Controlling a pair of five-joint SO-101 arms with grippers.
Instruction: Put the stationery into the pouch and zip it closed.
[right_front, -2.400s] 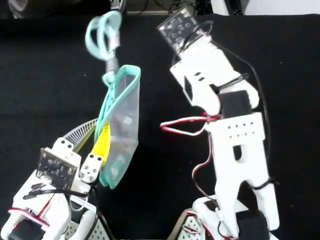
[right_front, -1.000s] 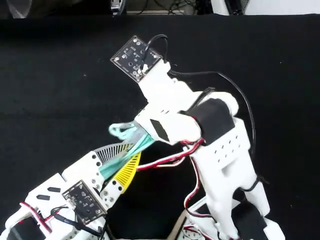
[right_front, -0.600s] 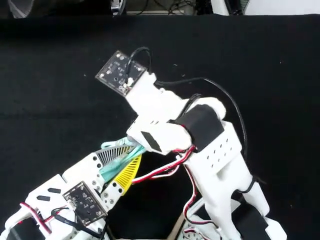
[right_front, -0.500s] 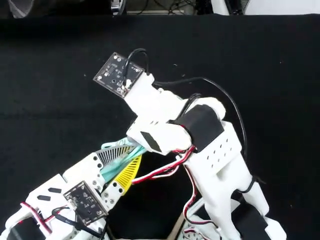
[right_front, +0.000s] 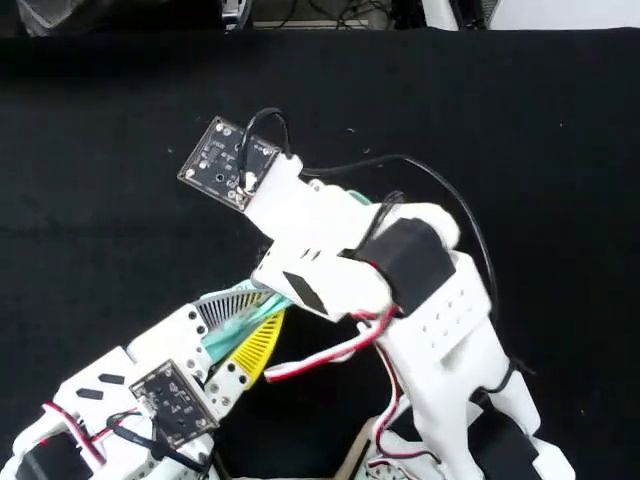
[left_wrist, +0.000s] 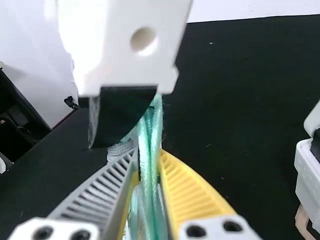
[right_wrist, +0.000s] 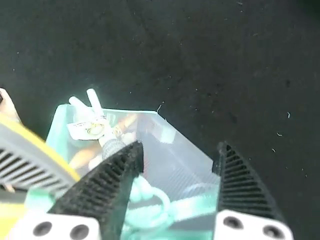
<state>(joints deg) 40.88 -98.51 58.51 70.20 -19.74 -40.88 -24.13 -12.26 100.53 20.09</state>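
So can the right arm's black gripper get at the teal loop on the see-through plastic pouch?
Probably yes. The right gripper hangs open with the teal loop lying between its fingers and nothing in the way. The left gripper pinches the see-through pouch by its edge, off to one side.

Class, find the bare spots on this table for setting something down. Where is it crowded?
Bare table lies along the far edge and right of the right arm. Crowded: front centre, where the left gripper holds the pouch under the right arm.
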